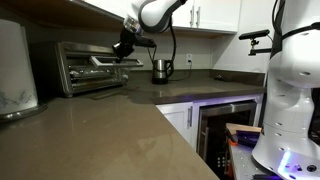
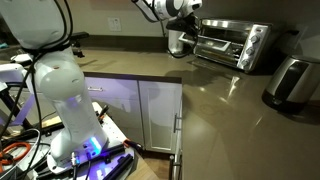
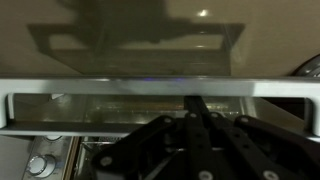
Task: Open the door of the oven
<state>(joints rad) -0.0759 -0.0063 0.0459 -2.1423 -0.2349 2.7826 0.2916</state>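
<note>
1. End effector: it hangs at the middle of the toaster oven door's handle. In the wrist view its dark fingers run in from the bottom edge and meet at the centre. It is clenched, and nothing shows between the fingers.
2. Door: in both exterior views it appears swung partly down, slanting up from the oven's bottom edge, just below and in front of the end effector. It projects out from the oven mouth over the bench. Whether the end effector touches it cannot be told.
3. Wrist view: a long silver frame bar crosses the picture just beyond the fingertips. A dark glass panel lies on the near side of the bar, with tan bench surface past it. A round knob sits at the lower left, beside the linkage.
4. Oven interior: wire racks show through the open front in an exterior view, directly below the end effector.
5. Steel kettle: it stands upright on the bench near the end effector, on the side away from the oven and apart from both.
6. Black glass-front built-in appliance: it is set under the bench, well below and well apart from the end effector.
7. Metal appliance: it stands on the bench beyond the oven, well apart from the end effector. Its type is not clear.
</note>
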